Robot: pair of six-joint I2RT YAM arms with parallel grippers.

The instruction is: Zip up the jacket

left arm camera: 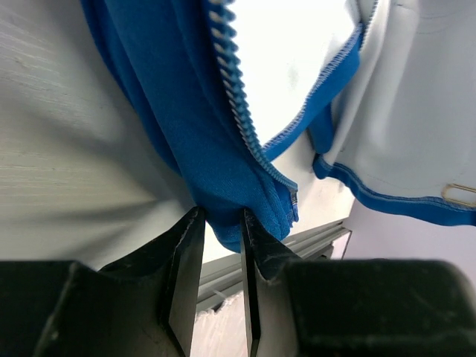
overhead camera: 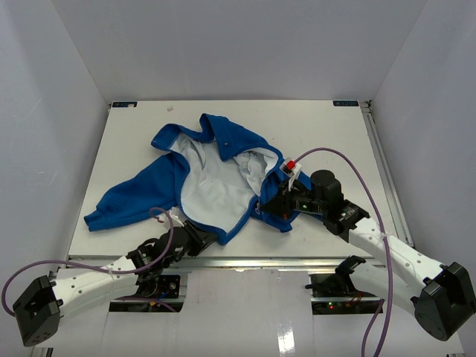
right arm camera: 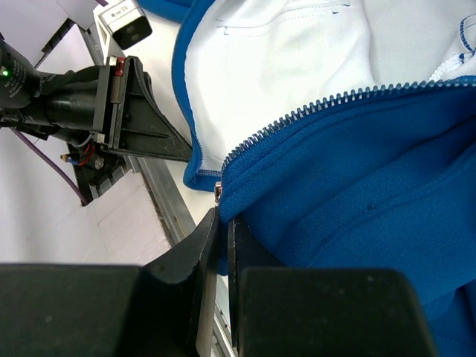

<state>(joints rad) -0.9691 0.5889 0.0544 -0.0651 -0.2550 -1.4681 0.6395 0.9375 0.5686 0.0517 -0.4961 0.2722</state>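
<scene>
Jacket is lying open, lining up, in the middle of the white table, and we see both grippers down at its near hem. Anyone reading the grips the same way?

Re: Pretty much. The left gripper has its jaws part-way closed with a fold of blue cloth loose between them, right below the end of the zipper teeth. The right gripper has its jaws almost touching, nipped on the bottom corner of the other front panel, just under where that zipper half starts. The two sit near each other, one hem corner each.

OP: What can't we make out?

Re: The sleeve on the right arm's side. It's bunched up by that arm and we can't trace it. How much cloth the right jaws really hold is hard to tell, since the fingers cover it. Both wrist views show only part of the jacket.

OP: And the lie of it?

Re: Long axis runs far to near, leaning a bit: collar at the far end, hem toward the arm bases. One sleeve trails off to the left and nearer. Zipper halves are apart, panels spread.
</scene>
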